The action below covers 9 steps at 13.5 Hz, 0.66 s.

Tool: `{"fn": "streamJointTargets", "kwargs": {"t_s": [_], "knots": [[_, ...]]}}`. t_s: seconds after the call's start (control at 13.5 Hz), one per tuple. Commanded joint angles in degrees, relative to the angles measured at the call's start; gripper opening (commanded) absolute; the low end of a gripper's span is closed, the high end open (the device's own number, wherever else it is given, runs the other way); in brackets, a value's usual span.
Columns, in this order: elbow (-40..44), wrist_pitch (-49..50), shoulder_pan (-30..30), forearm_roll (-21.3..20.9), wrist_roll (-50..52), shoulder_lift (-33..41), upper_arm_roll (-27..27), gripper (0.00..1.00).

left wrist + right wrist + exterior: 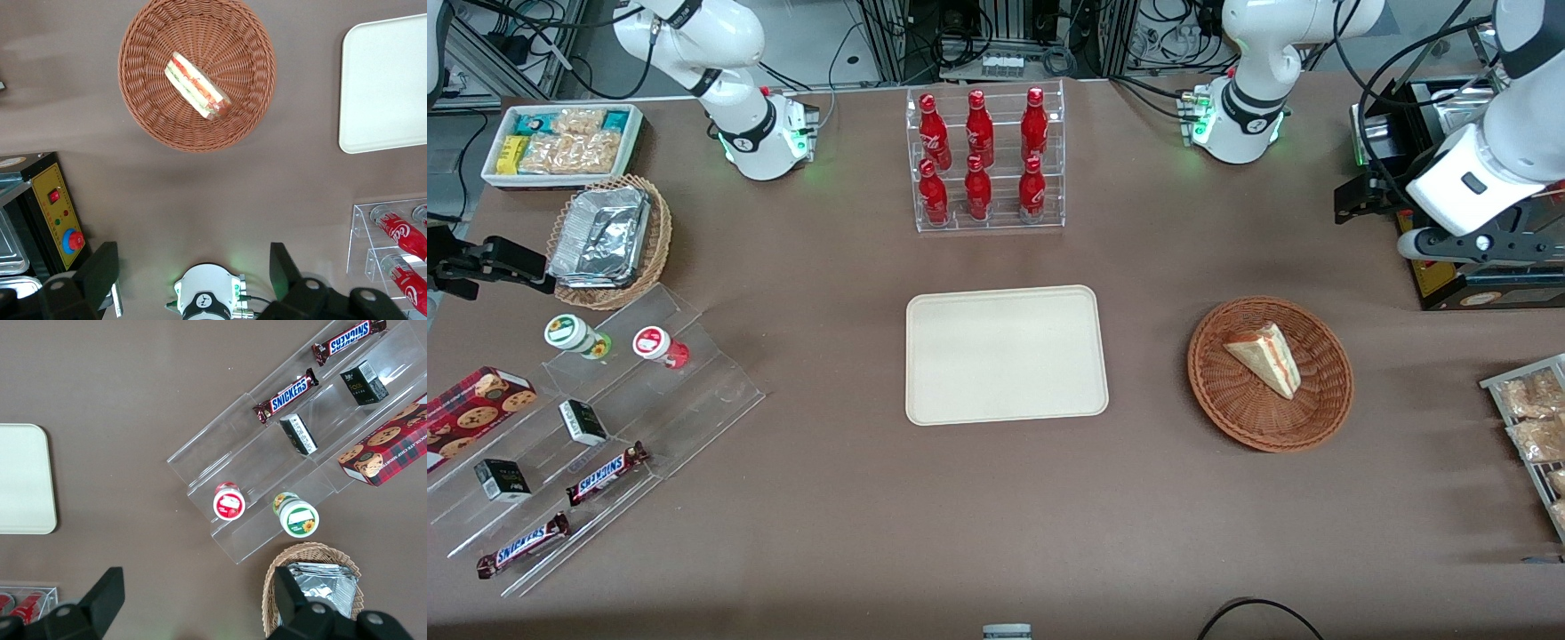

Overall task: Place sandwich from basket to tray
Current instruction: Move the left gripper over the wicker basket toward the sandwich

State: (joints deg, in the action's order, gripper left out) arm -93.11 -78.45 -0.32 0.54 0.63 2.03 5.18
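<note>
The sandwich, a pale wedge with red, orange and green layers, lies in the round reddish-brown wicker basket toward the working arm's end of the table. Both also show in the left wrist view: the sandwich in the basket. The cream tray lies bare at the table's middle, beside the basket, and its corner shows in the left wrist view. My left gripper hangs high above the table, farther from the front camera than the basket, open and empty.
A clear rack of red bottles stands farther back than the tray. A black box with a yellow panel sits under the working arm. A rack of bagged snacks lies at the table edge. A tan basket with foil containers sits toward the parked arm's end.
</note>
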Motion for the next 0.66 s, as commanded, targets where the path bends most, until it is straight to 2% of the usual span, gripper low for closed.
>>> {"fn": "streamJointTargets", "kwargs": {"t_s": [0.0,0.3,0.59], "knots": [[-0.14,-0.82,-0.03,-0.01,0.59,0.96,-0.26,1.0],[-1.89,-1.79,-0.21,-0.19,1.04,0.26,-0.08,1.0],[-7.24,-8.01,-0.47,-1.24,1.3,-0.98,0.09,1.0]]}}
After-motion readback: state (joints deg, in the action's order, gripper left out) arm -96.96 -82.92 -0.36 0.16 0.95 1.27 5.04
